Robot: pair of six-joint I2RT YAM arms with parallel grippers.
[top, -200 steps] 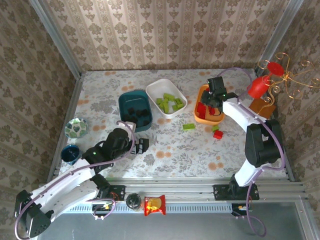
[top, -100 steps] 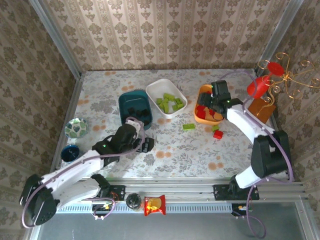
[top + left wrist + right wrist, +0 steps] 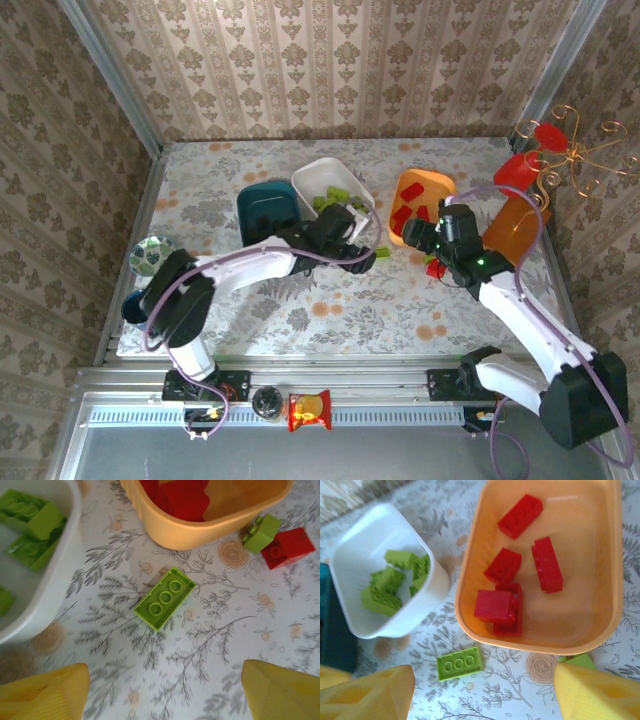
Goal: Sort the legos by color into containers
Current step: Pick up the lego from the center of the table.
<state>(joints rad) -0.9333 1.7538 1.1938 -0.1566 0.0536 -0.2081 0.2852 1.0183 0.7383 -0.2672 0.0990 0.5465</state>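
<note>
One lime lego [image 3: 165,598] flat between white tub [image 3: 47,592], orange tub [image 3: 200,534]; left hand [image 3: 162,690], right hand [image 3: 480,692] spread.

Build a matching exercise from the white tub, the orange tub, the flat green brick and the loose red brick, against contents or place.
1 white tub
2 orange tub
3 flat green brick
4 loose red brick

A holds red bricks
B alone on the table, studs down
C holds green bricks
D beside a small green brick

Pairs: 1-C, 2-A, 3-B, 4-D
</note>
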